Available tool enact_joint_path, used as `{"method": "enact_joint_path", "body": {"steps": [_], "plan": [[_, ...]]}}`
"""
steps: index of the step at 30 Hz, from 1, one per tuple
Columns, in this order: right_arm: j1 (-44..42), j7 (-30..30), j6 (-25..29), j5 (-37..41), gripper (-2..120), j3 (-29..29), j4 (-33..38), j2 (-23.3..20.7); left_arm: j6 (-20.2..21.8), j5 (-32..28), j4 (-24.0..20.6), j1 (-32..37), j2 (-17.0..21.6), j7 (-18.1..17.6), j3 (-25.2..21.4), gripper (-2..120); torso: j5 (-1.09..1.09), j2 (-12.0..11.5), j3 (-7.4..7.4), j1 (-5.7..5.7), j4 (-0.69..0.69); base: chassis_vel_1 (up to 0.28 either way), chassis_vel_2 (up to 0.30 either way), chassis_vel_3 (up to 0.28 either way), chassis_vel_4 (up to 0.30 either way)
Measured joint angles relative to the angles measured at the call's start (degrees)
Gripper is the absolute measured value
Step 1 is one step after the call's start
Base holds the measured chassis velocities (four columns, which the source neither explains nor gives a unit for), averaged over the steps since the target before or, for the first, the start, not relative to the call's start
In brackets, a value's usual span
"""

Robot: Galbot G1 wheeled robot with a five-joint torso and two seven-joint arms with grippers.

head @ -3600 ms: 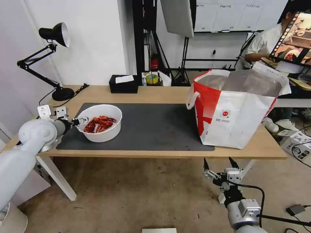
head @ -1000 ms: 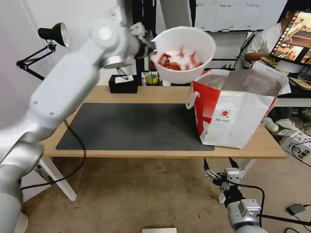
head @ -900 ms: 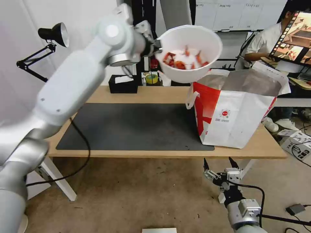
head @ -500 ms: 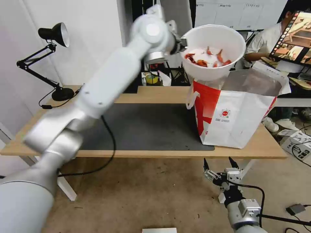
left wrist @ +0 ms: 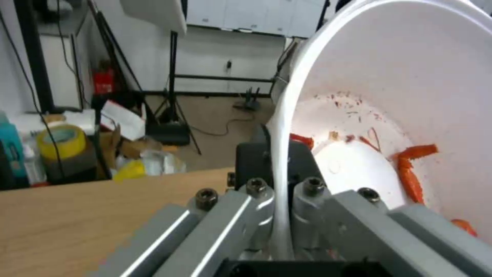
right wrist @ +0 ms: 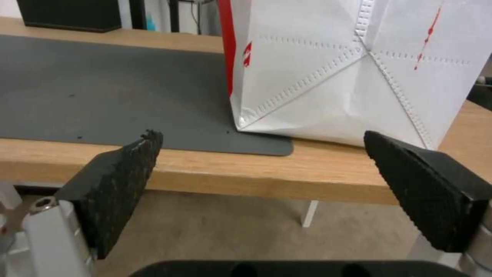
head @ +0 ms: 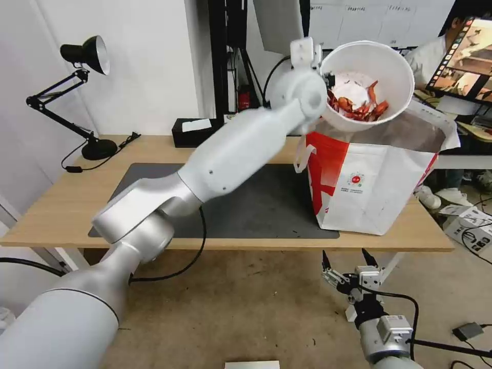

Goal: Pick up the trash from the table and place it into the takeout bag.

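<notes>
The white bowl [head: 373, 77] of red crayfish shells [head: 359, 105] hangs tilted above the open takeout bag [head: 374, 169], which stands on the table [head: 61, 215]; the left arm reaches up and across — its left gripper [head: 328, 79] clamped on the bowl's rim; the right gripper [head: 346, 259] waits below the table edge, fingers spread wide — holding nothing.

White bowl [head: 376, 72] of red crayfish shells [head: 359, 106], tilted, above open takeout bag [head: 371, 171]. Bag upright at table's [head: 61, 215] right end.
</notes>
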Motion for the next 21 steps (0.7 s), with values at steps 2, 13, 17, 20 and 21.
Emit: {"method": "enact_joint_path", "body": {"steps": [2,13,17,20,21], "plan": [[0.0,0.0,0.0,0.0,100,0.0,0.0,0.0,-0.1,1.0,0.0,0.3,0.0,0.2,0.8,0,0.00,0.0,0.00,0.00,0.00,0.000,0.000,0.000,0.000],[0.0,0.0,0.0,0.0,100,0.0,0.0,0.0,-0.2,5.6,-0.8,1.5,-0.5,1.0,4.3,0,0.00,0.0,0.00,0.00,-0.01,0.000,0.000,0.000,0.000],[0.0,0.0,0.0,0.0,100,0.0,0.0,0.0,4.6,-0.9,-5.1,1.7,2.1,2.4,4.1,12,-0.01,0.0,-0.01,0.00,-0.01,0.000,0.000,0.000,0.000],[0.0,0.0,0.0,0.0,100,0.0,0.0,0.0,8.2,-4.5,-6.6,1.8,3.5,2.4,3.8,32,-0.01,0.0,-0.01,0.00,0.01,0.000,0.000,0.000,0.000],[0.0,0.0,0.0,0.0,100,0.0,0.0,0.0,8.4,-5.3,-6.7,2.0,3.5,2.3,3.5,36,-0.01,0.0,0.00,0.00,0.00,0.000,0.000,0.000,0.000]]}}
